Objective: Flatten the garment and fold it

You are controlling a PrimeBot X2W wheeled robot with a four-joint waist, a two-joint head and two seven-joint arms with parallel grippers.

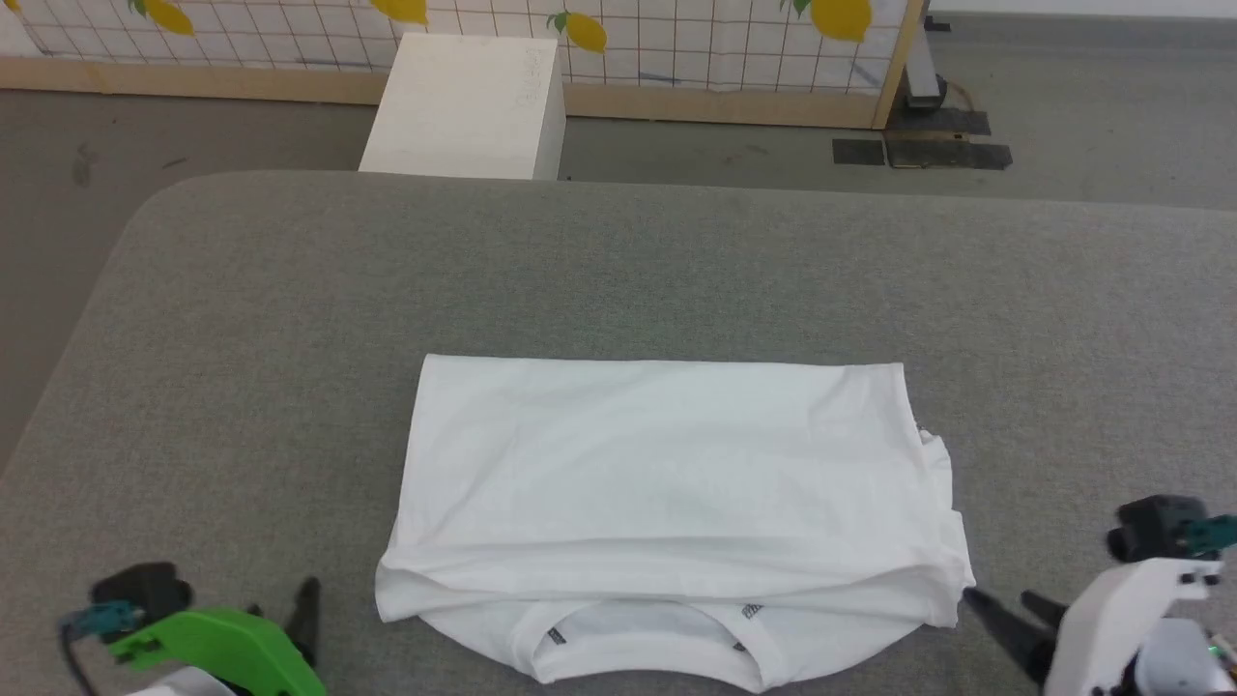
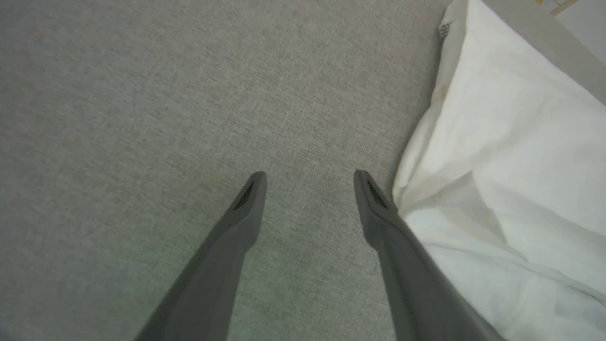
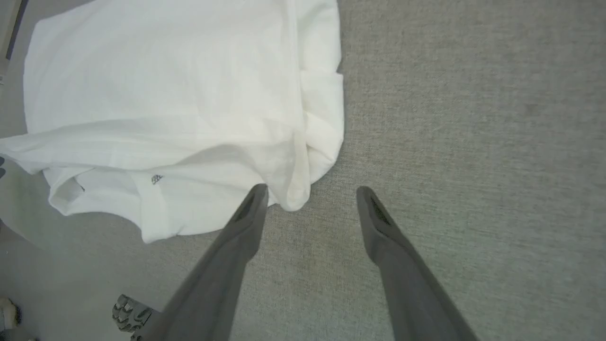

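Note:
The garment point(image 1: 667, 474) is a white shirt lying folded into a wide rectangle on the grey table point(image 1: 618, 271), with its collar showing under the near edge. My left gripper point(image 1: 282, 604) is moving above the table at the near left, apart from the cloth. In the left wrist view this gripper point(image 2: 310, 177) is open over bare table, and the garment point(image 2: 511, 166) lies just to its right. My right gripper point(image 1: 997, 597) sits at the garment's near right corner. The right wrist view shows this gripper point(image 3: 312, 192) open and empty, its left finger beside the garment's point(image 3: 165, 85) corner fold.
A rigid white box point(image 1: 469, 106) stands on the floor beyond the table's far edge. Behind it runs a wall panel with a grid and lemon print point(image 1: 676, 39). Dark plates point(image 1: 918, 150) lie on the floor at the far right. Bare table surrounds the garment.

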